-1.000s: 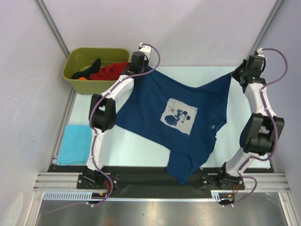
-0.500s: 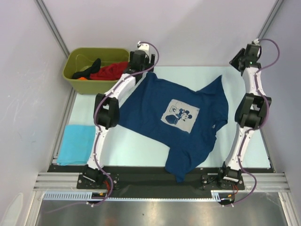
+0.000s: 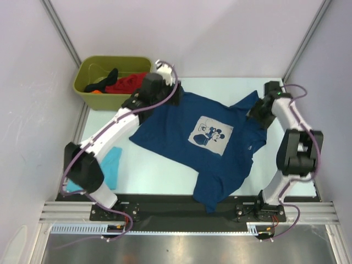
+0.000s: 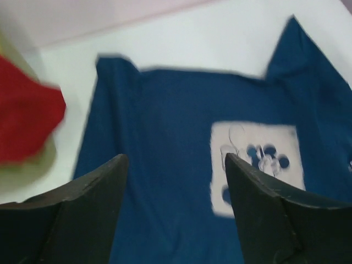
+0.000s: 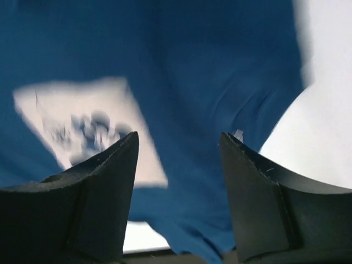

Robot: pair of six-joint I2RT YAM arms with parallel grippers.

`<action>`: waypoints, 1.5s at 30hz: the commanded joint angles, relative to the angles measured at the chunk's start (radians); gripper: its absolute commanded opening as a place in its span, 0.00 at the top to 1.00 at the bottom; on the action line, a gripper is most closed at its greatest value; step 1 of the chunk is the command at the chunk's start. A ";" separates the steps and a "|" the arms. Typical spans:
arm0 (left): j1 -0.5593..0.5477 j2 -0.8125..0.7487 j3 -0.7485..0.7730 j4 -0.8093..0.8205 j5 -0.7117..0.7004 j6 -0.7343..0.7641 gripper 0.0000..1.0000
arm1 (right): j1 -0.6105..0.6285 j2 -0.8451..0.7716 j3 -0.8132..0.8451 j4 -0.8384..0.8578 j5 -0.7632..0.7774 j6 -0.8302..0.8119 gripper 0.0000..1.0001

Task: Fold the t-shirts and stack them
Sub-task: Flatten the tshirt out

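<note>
Navy t-shirt (image 3: 176,125) lies print-up, long axis left-to-right; left hand (image 4: 175,159) and right hand (image 5: 179,137) spread.

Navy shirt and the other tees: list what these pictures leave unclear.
- Turquoise shirt: top view, mostly under the left arm.
- Navy shirt: top view, part of one sleeve hidden beneath the right arm.
- Red shirt: left wrist view, blurred, cut by the left edge.
- Chest print: right wrist view, blurred.

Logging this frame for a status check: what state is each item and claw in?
navy t-shirt: unfolded, spread out, print up
turquoise t-shirt: lying flat, partly hidden behind the left arm
red t-shirt: crumpled in the bin
black t-shirt: crumpled in the bin
left claw: open, empty
right claw: open, empty
</note>
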 commanded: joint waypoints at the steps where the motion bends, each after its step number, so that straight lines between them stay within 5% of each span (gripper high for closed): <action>1: 0.011 -0.105 -0.169 -0.127 0.029 -0.123 0.25 | 0.112 -0.223 -0.182 0.029 -0.020 0.051 0.34; 8: 0.011 -0.129 -0.288 -0.338 0.113 -0.244 0.20 | 0.211 -0.542 -0.555 0.037 -0.143 0.083 0.34; 11: 0.002 -0.147 -0.413 -0.280 0.250 -0.319 0.21 | 0.220 -0.619 -0.628 0.016 -0.140 0.083 0.33; 17: 0.051 -0.087 -0.437 -0.229 0.215 -0.284 0.21 | 0.136 -0.660 -0.696 0.038 -0.125 0.079 0.33; 21: 0.118 -0.006 -0.352 -0.245 0.172 -0.250 0.22 | 0.093 -0.566 -0.625 0.063 -0.042 0.080 0.33; 28: 0.268 0.102 -0.337 -0.293 0.135 -0.403 0.26 | 0.015 -0.368 -0.508 0.094 0.072 0.088 0.32; 32: 0.308 0.051 -0.389 -0.253 0.052 -0.388 0.26 | -0.041 -0.286 -0.487 0.175 0.046 0.033 0.35; 38: 0.364 0.126 -0.377 -0.235 0.135 -0.414 0.31 | -0.065 -0.172 -0.400 0.152 0.060 -0.052 0.45; 45: 0.379 0.206 -0.306 -0.258 0.104 -0.407 0.40 | -0.067 -0.184 -0.447 0.197 -0.032 -0.049 0.49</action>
